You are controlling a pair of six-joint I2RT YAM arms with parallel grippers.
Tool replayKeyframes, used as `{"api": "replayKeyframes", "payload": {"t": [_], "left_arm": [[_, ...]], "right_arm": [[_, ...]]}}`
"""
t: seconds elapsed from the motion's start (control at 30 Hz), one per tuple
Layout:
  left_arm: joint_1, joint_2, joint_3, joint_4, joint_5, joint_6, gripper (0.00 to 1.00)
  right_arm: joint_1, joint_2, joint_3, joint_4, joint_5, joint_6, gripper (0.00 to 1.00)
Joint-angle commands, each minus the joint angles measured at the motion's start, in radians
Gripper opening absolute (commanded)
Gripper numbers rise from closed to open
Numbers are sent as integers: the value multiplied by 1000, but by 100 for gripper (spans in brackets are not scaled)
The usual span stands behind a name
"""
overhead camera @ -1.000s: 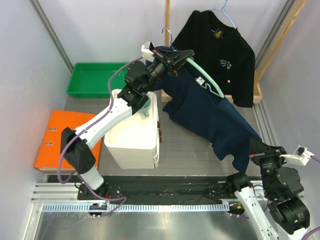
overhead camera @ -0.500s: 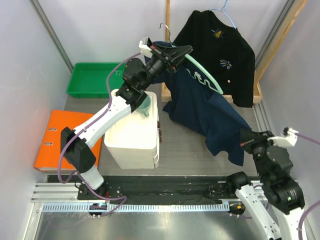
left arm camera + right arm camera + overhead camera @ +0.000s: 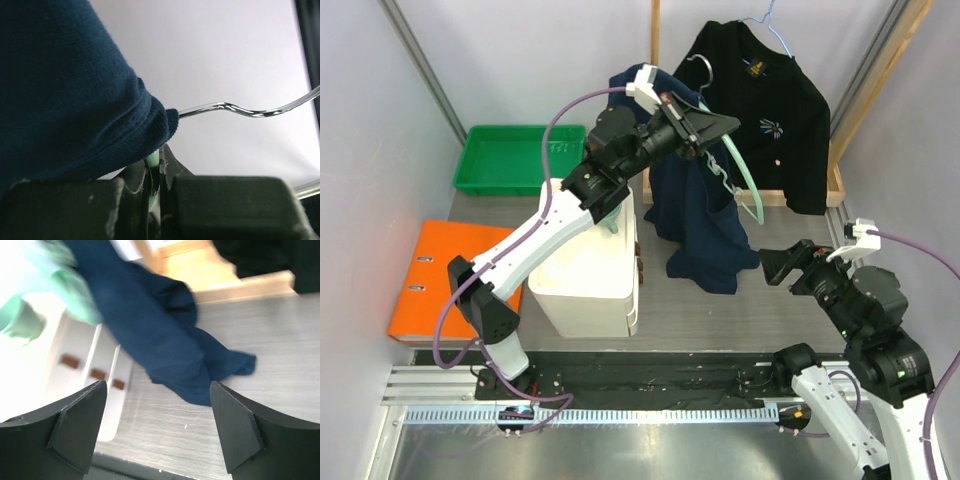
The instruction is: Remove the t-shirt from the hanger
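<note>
A navy t-shirt (image 3: pixel 700 205) hangs from a mint-green hanger (image 3: pixel 748 185) with a metal hook (image 3: pixel 699 66), its hem bunched just above the table. My left gripper (image 3: pixel 712 126) is shut on the hanger, held high to the right of the white box. In the left wrist view the green hanger (image 3: pixel 152 161) sits pinched in my left gripper (image 3: pixel 159 159), with navy cloth (image 3: pixel 65 90) over it and the hook (image 3: pixel 235 107) sticking out right. My right gripper (image 3: pixel 788 266) stands open to the right of the shirt, apart from it. The right wrist view shows the t-shirt (image 3: pixel 165 335) beyond the right gripper (image 3: pixel 157 426), nothing between its fingers.
A white box (image 3: pixel 585 265) stands under the left arm. A green tray (image 3: pixel 510 155) is at the back left and an orange binder (image 3: pixel 445 275) at the left. A black sweater (image 3: pixel 760 100) hangs on a blue hanger against a wooden frame (image 3: pixel 655 40) at the back.
My right gripper has let go of the t-shirt's hem and opened. The shirt has swung back under the hanger. The left arm has carried the hanger to the right.
</note>
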Motion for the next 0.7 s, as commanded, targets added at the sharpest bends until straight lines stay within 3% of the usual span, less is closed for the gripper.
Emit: {"api": "replayKeyframes", "payload": {"t": [0.0,0.2,0.37,0.5,0.67], "left_arm": [[-54,16,106,-87,22,199,0],[-99,27,100,-132,39,234,0],[-142,10,63,-132,39,233,0],[-169,4,60,-139,24,240,0],[-194,-1,42,-141,-2,234,0]], "right_arm": [[-3,84,151,13,-221,-152,90],[0,216,245,25,-307,-229,88],[-2,252,196,154,-420,-203,69],[-2,262,164,223,-428,-173,50],[-2,267,138,259,-442,-157,35]]}}
